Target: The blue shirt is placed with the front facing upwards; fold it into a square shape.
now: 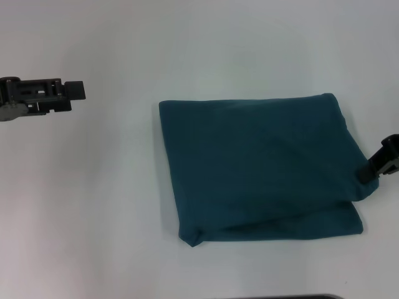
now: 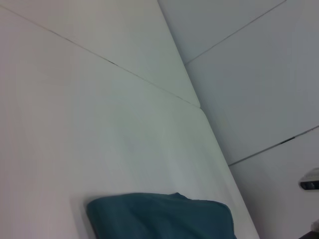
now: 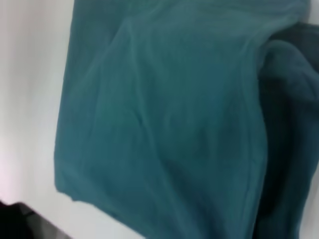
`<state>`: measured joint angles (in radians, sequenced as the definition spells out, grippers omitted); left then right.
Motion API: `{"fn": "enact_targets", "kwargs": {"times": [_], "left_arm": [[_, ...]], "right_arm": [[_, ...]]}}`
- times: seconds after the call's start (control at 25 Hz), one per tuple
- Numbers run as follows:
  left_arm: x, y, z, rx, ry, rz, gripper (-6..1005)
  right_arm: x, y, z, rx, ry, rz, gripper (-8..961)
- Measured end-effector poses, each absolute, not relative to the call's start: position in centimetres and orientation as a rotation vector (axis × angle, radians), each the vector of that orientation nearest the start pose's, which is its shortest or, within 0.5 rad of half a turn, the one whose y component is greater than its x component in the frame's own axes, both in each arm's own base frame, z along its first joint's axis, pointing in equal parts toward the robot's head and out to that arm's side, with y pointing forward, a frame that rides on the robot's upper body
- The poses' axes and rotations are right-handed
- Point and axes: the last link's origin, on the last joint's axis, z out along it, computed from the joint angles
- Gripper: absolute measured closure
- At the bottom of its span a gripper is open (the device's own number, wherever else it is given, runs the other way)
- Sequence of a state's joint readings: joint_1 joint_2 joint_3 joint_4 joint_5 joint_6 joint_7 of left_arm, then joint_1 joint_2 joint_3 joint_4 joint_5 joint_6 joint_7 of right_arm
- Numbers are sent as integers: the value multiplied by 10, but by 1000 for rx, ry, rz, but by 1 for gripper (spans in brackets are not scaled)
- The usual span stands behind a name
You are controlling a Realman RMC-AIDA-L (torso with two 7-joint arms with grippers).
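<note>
You are looking at the blue shirt [image 1: 262, 165] lying on the white counter [image 1: 93, 205], already folded into a rough square. The right gripper [image 1: 374, 169] is touching the shirt's right edge; I cannot tell whether its jaws are gripping cloth. The left gripper [image 1: 76, 91] is hanging well off to the shirt's left, jaws holding nothing. Next, judge whether that edge needs squaring.

Left gripper [image 1: 75, 91] hovers far left; right gripper [image 1: 381, 163] low right.

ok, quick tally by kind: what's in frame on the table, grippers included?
blue shirt, folded into a rough square on the white table: 1
grippers: 2 (left gripper off to the shirt's left, apart from it; right gripper at the shirt's right edge)
Total: 3
</note>
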<state>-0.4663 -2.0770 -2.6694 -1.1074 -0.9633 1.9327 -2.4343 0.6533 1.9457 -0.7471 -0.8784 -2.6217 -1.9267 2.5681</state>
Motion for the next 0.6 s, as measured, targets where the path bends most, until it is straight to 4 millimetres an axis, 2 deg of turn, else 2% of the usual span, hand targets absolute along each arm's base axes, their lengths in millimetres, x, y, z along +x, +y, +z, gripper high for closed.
{"fn": "enact_targets", "kwargs": {"times": [0.04, 0.32, 0.6], "left_arm": [[-263, 297, 89, -2393, -1775, -700, 265], [-263, 298, 89, -2389, -1772, -702, 264], [-263, 299, 90, -2391, -1767, -702, 266]], "right_arm": [[278, 315, 67, -2396, 2015, -318, 937], [275, 309, 69, -2446, 2024, -338, 926], [278, 303, 62, -2483, 2025, -401, 916]]}}
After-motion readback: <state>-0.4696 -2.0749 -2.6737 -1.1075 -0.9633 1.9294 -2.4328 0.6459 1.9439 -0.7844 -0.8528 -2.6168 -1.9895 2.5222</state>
